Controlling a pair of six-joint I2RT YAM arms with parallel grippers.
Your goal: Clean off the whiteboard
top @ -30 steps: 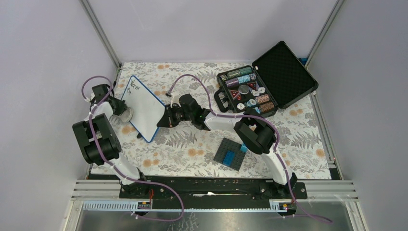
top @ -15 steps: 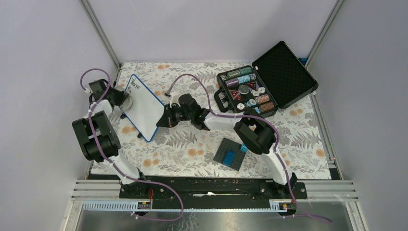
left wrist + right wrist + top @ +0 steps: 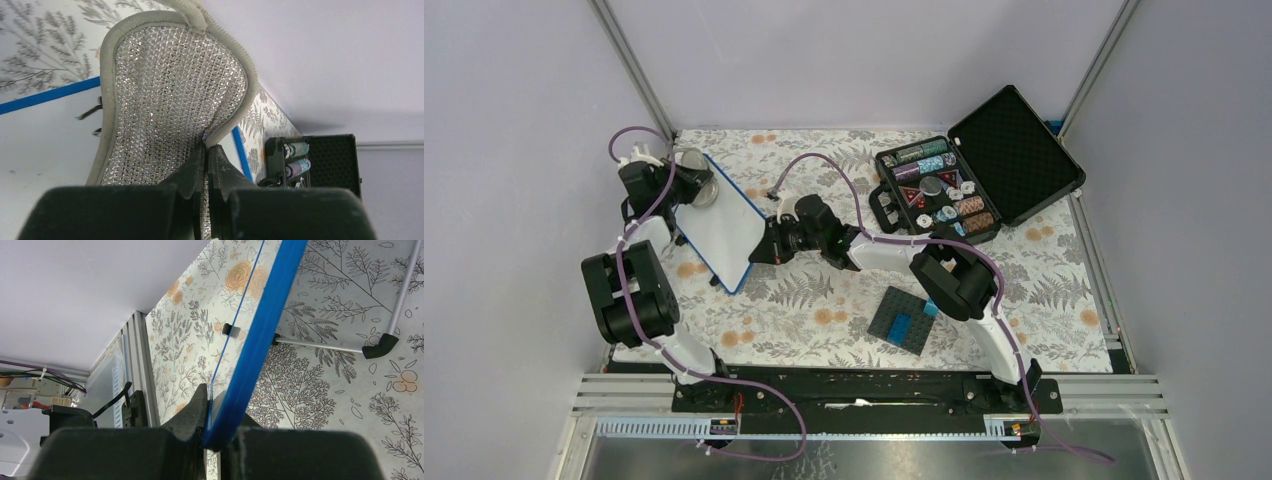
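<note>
The whiteboard (image 3: pixel 721 228), white with a blue rim, stands tilted on the flowered mat at the left. My right gripper (image 3: pixel 761 250) is shut on its right edge; the right wrist view shows the blue rim (image 3: pixel 260 335) pinched between the jaws of that gripper (image 3: pixel 216 402). My left gripper (image 3: pixel 686 188) is shut on a silvery mesh scrub pad (image 3: pixel 701 190) held against the board's far top corner. In the left wrist view the pad (image 3: pixel 170 95) lies on the white surface (image 3: pixel 40 150) in front of the gripper (image 3: pixel 206 150), with a few dark strokes (image 3: pixel 89 113) beside it.
An open black case (image 3: pixel 1016 150) with rows of chips (image 3: pixel 934 190) stands at the back right. A dark grey studded plate (image 3: pixel 902 320) with blue bricks lies in front of the right arm. The board's wire foot (image 3: pixel 330 346) rests on the mat. Enclosure walls stand close on the left.
My left gripper has carried the pad from the board's left side up to its far top corner. The handwriting seen there earlier no longer shows from above. The right arm has stayed put.
</note>
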